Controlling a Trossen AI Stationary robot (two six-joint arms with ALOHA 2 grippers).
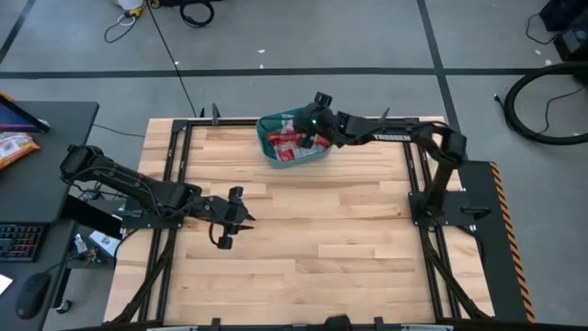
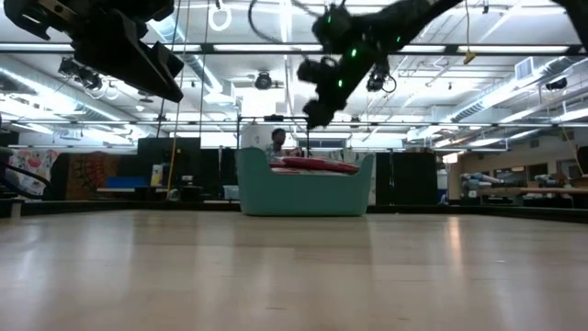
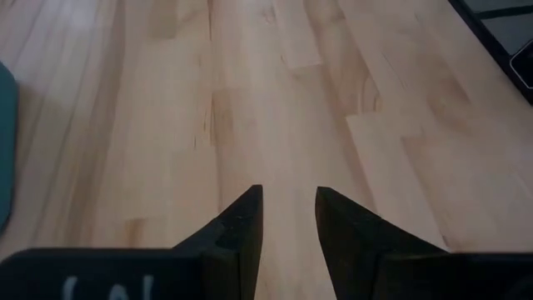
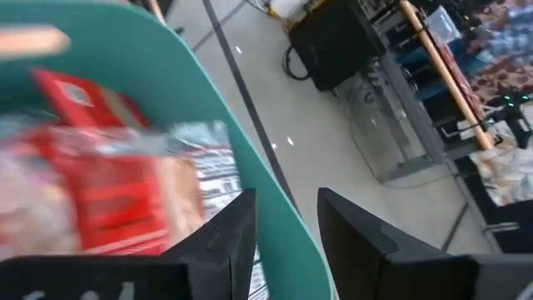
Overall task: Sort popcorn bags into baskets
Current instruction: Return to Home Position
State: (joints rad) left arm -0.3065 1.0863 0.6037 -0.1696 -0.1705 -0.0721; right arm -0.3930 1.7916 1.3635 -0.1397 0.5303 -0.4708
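Note:
The teal tub (image 1: pixel 292 147) stands near the table's far edge and holds several red popcorn packets (image 1: pixel 290 141). In the low view the packets (image 2: pixel 317 165) heap above the tub's rim (image 2: pixel 308 188). My right gripper (image 1: pixel 312 115) hovers above the tub's far right part. It is open and empty, and its fingers (image 4: pixel 287 204) stand over the tub's rim (image 4: pixel 250 158) with packets (image 4: pixel 108 183) below. My left gripper (image 1: pixel 246 219) waits over bare wood at the table's left, open (image 3: pixel 289 204) and holding nothing.
Bare wooden tabletop (image 1: pixel 331 239) stretches between the tub and the near edge. A dark side table with an orange snack bag (image 1: pixel 14 147) and a keyboard stands off the table's left. Cables lie on the floor beyond the far edge.

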